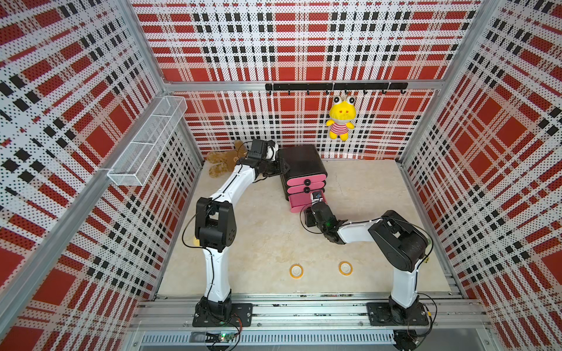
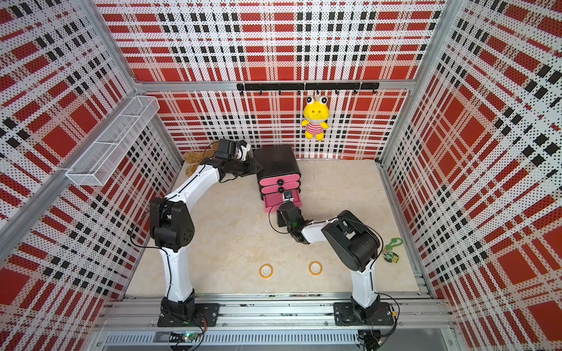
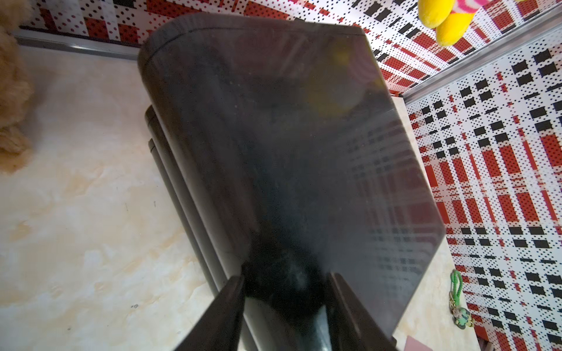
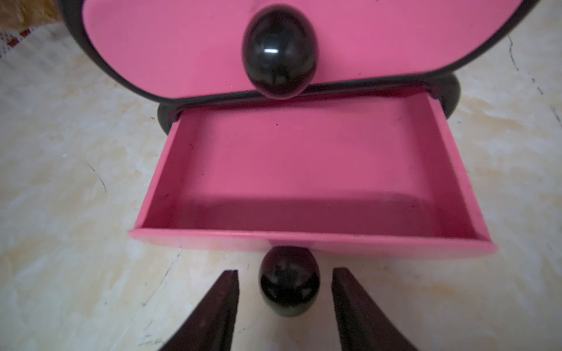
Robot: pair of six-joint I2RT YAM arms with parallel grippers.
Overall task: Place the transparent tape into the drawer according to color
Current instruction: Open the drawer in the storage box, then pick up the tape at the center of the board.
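Nothing in any view reads as text, label, brand or number. The brown teddy bear [image 1: 219, 165], at eleven o'clock on the desk [image 1: 258, 243], wears a small round badge, possibly printed, too small to tell.

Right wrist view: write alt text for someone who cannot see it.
The bottom pink drawer is pulled open, nothing visible inside, its black knob between the tips of the open right pincer, a gap on each side. A closed pink drawer front with its own knob sits above.
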